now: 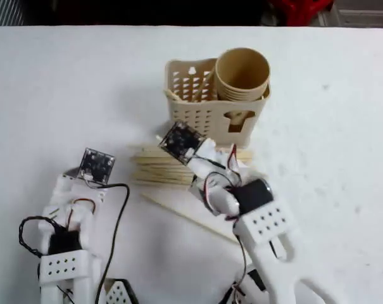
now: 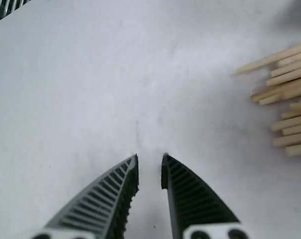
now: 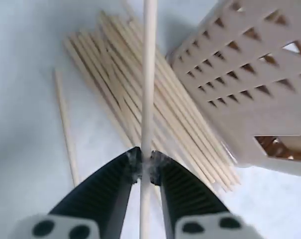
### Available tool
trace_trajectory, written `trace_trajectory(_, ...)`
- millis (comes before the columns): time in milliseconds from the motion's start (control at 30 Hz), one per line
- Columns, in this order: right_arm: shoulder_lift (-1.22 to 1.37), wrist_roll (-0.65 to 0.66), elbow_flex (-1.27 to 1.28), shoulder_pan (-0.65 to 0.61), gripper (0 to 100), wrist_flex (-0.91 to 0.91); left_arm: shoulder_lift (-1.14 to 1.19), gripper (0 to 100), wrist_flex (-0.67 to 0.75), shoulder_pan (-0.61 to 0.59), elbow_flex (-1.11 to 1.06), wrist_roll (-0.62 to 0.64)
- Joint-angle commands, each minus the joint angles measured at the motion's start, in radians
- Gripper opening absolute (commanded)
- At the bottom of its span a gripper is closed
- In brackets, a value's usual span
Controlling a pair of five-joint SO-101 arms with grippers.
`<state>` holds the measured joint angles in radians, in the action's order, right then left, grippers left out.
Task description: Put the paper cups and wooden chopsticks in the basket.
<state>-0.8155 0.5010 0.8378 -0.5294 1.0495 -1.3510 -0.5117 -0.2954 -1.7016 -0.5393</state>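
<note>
Right jaws pinch one pale wooden chopstick [image 3: 149, 74] pointing straight ahead, with the cream perforated plastic basket [image 3: 250, 89] just beside. Left jaws are slightly parted, empty.

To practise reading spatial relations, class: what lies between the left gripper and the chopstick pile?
Nothing: bare table separates the left gripper from the chopstick pile, as the left wrist view shows.

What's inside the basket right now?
A stack of paper cups fills one end of the basket; a few chopsticks lean beside it. The walls hide the basket's bottom and the cup count.
</note>
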Motion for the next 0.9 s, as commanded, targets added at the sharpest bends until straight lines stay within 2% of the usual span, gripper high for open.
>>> trace_trajectory(0, -0.09, -0.086, -0.092, 0.007, 1.6, 0.01, -0.012, 9, -0.005, 0.013, 0.003, -0.008)
trace_trajectory(233, -0.133, -0.163, -0.313, 0.005, 1.6, -0.004, -0.012, 9, -0.005, 0.013, 0.003, -0.008)
trace_trajectory(400, -0.13, -0.164, -0.509, 0.005, 1.6, -0.11, -0.012, 9, -0.005, 0.013, 0.003, -0.008)
trace_trajectory(500, -0.113, -0.164, -0.54, 0.005, 1.6, -0.18, -0.012, 9, -0.005, 0.013, 0.003, -0.008)
trace_trajectory(600, -0.035, -0.169, -0.542, 0.007, 1.6, -0.26, -0.012, 9, -0.005, 0.013, 0.003, -0.008)
trace_trajectory(767, 0.159, -0.264, -0.632, 0.007, 1.7, -0.512, -0.012, 9, -0.005, 0.013, 0.003, -0.008)
trace_trajectory(867, 0.263, -0.313, -0.718, 0.008, 1.7, -0.562, -0.012, 9, -0.005, 0.013, 0.003, -0.008)
